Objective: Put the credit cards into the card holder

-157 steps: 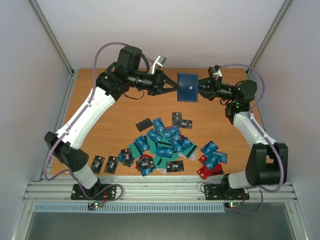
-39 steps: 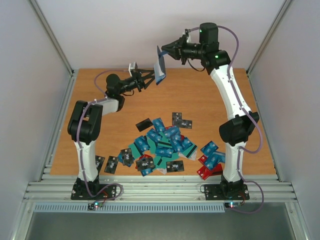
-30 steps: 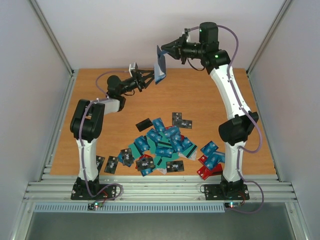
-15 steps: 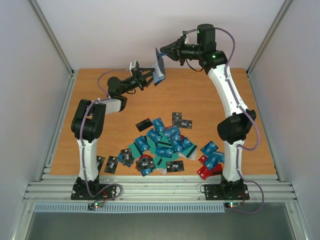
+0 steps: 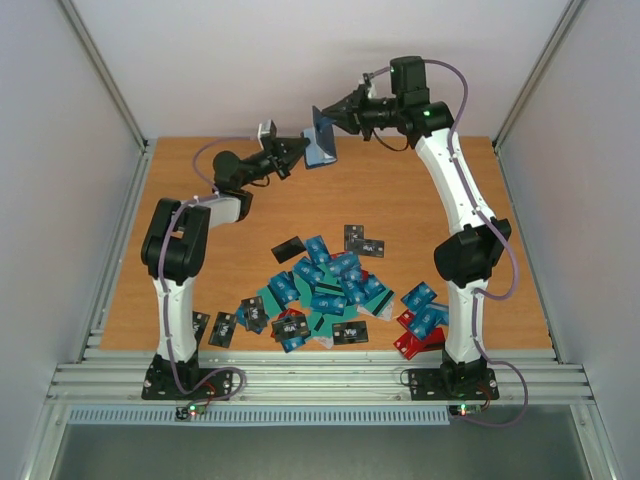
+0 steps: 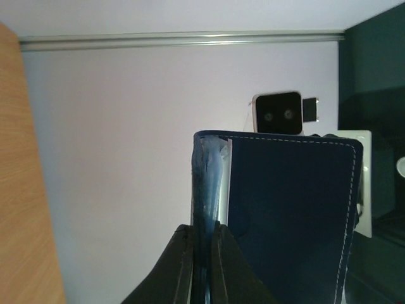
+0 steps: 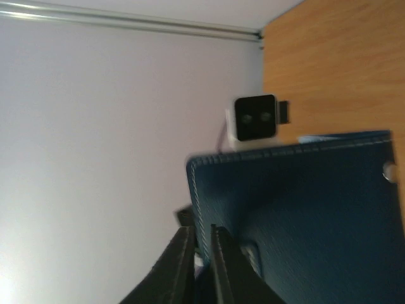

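**Top external view:** The card holder (image 5: pixel 322 148) hangs in the air above the far part of the table (image 5: pixel 200 240), held between both arms. The left gripper (image 5: pixel 298 150) is closed on its left edge. The right gripper (image 5: pixel 333 116) is closed on its strap. The credit cards (image 5: pixel 325 290) lie in a loose heap on the table, well apart from the card holder.

**Left wrist view:** Both fingers (image 6: pixel 182 266) pinch the split edge of the card holder. A lighter lining shows in the slit.

**Right wrist view:** The fingers (image 7: pixel 181 266) clamp the stitched strap of the navy cover, beside its edge.
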